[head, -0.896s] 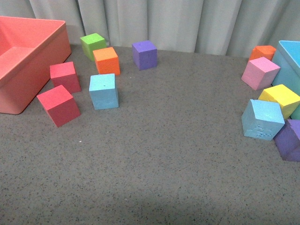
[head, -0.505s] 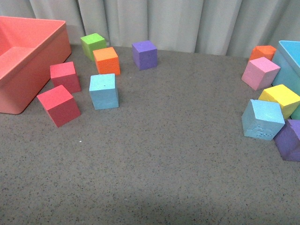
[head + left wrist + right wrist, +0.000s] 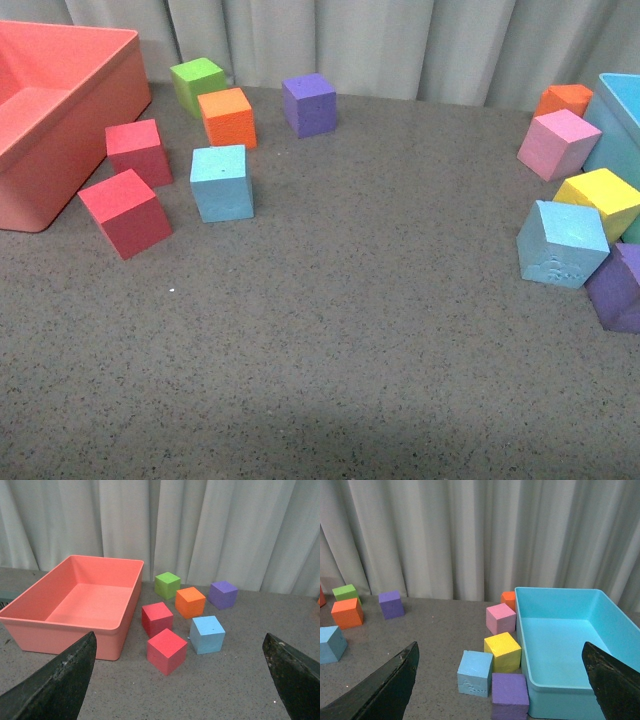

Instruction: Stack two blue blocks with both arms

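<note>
**Blue blocks sit well apart, both grippers wide open**

The left gripper has its jaws spread wide. The smooth blue block sits ahead of them, between the lines of the two fingers and just beside a red cube. The right gripper is spread just as wide. The dented blue block lies ahead between its fingers, beside a yellow cube and a purple cube, near the light blue bin. All rest on the grey table.
</note>
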You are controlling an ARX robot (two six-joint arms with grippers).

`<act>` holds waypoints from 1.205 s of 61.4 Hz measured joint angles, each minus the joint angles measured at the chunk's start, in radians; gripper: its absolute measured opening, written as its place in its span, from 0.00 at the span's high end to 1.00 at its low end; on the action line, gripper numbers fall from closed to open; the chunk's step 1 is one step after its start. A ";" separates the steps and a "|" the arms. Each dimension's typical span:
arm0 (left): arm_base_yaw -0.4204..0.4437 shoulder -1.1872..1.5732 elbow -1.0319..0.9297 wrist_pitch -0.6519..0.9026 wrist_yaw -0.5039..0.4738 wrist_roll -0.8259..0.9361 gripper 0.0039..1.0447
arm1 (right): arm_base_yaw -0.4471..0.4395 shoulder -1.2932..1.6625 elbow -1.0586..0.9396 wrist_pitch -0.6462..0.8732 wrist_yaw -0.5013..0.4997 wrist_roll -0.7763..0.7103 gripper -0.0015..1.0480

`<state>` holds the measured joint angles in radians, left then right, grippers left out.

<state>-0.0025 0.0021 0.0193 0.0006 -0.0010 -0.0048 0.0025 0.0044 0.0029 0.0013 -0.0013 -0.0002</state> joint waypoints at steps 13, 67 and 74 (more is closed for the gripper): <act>0.000 0.000 0.000 0.000 -0.001 0.000 0.06 | 0.101 0.219 0.010 0.232 0.322 -0.187 0.09; 0.000 0.000 0.000 0.000 0.000 0.000 0.06 | 0.103 1.874 0.946 -0.035 0.113 0.272 0.09; 0.000 0.000 0.000 0.000 0.000 0.000 0.06 | 0.102 1.929 0.988 -0.059 0.110 0.276 0.09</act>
<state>-0.0025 0.0021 0.0193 0.0006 -0.0013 -0.0048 0.1043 1.9335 0.9913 -0.0578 0.1085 0.2760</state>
